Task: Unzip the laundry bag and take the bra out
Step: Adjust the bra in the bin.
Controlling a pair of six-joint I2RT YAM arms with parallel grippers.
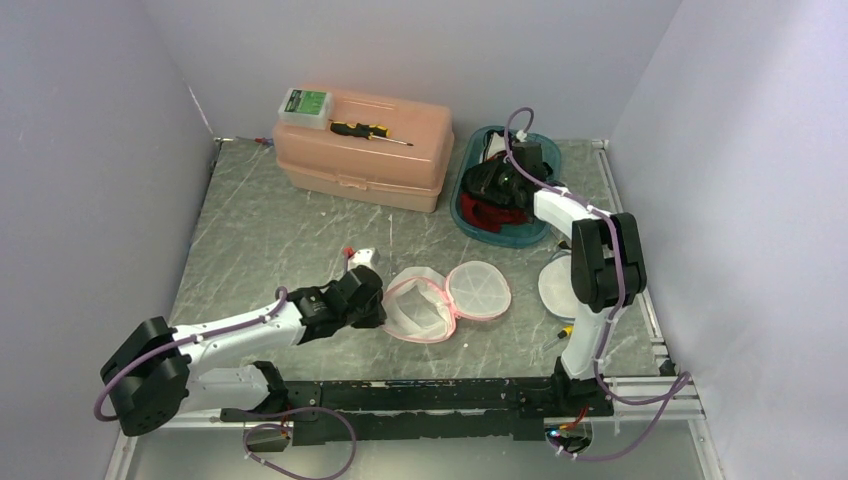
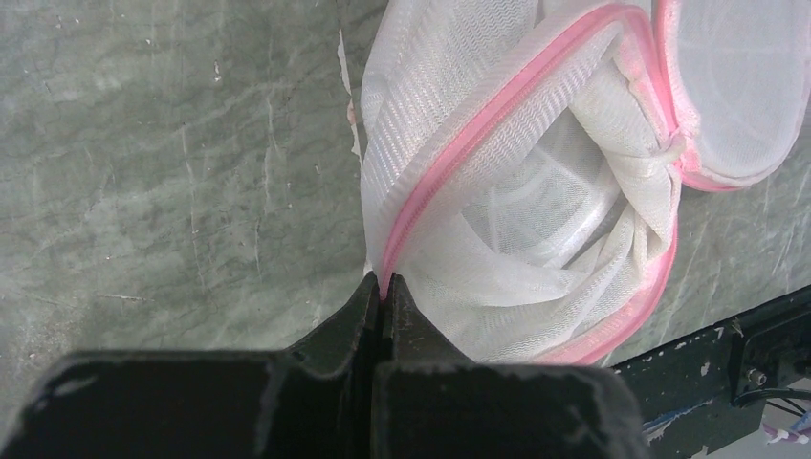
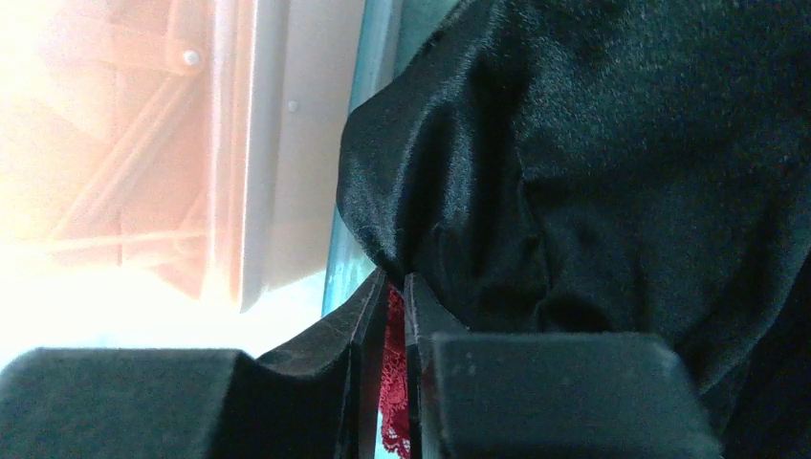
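Observation:
The laundry bag point(image 1: 420, 308) is a round white mesh pouch with pink trim, lying unzipped mid-table with its lid point(image 1: 478, 290) flipped open to the right. My left gripper point(image 1: 380, 300) is shut on the bag's left rim; in the left wrist view its tips point(image 2: 384, 282) pinch the pink zipper band point(image 2: 478, 134). The bra point(image 1: 495, 195), black satin with red lace, lies in a teal tray point(image 1: 530, 232) at the back right. My right gripper point(image 1: 497, 180) is down on it; in the right wrist view the gripper point(image 3: 394, 279) is opening at the black fabric point(image 3: 593, 163), with red lace point(image 3: 393, 382) between the fingers.
A peach toolbox point(image 1: 365, 148) stands at the back, left of the tray, with a screwdriver point(image 1: 370, 130) and a green-labelled box point(image 1: 305, 105) on its lid. A small white and red item point(image 1: 360, 256) lies near the left gripper. A white round piece point(image 1: 556, 285) sits beside the right arm's base.

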